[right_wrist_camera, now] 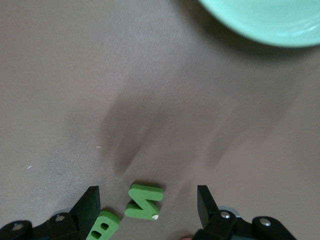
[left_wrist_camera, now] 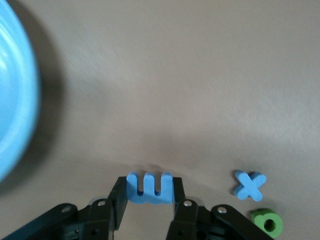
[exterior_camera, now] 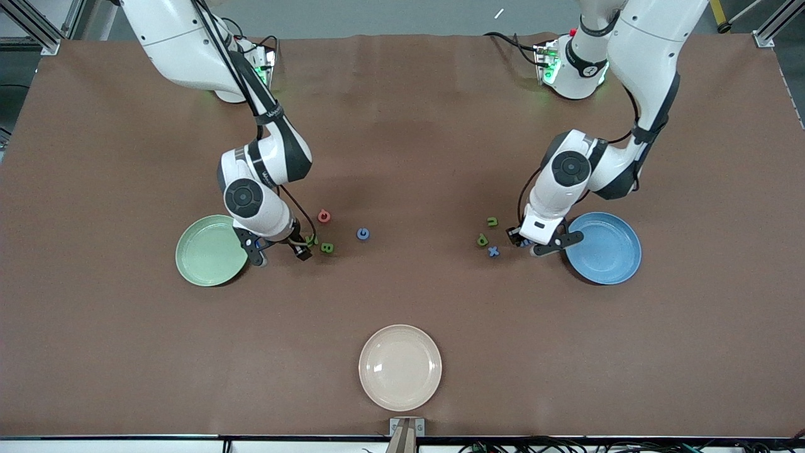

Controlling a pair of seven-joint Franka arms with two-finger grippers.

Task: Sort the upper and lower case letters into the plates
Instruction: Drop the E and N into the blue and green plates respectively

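Observation:
My left gripper (left_wrist_camera: 149,184) is shut on a blue three-pronged letter (left_wrist_camera: 150,188), low over the table beside the blue plate (exterior_camera: 605,248). A blue x (left_wrist_camera: 249,185) and a green round letter (left_wrist_camera: 266,222) lie close by, with a green u (exterior_camera: 492,221) a little farther from the front camera. My right gripper (right_wrist_camera: 148,194) stands open, low beside the pale green plate (exterior_camera: 207,250). A green N (right_wrist_camera: 144,201) lies between its fingers, untouched, and a green B (right_wrist_camera: 102,225) sits by one finger. A red letter (exterior_camera: 324,216) and a blue letter (exterior_camera: 363,234) lie nearby.
A cream-white plate (exterior_camera: 400,367) sits near the table's front edge, midway between the arms. Both arm bases stand along the table's edge farthest from the front camera. The blue plate's rim (left_wrist_camera: 17,100) is close to my left gripper.

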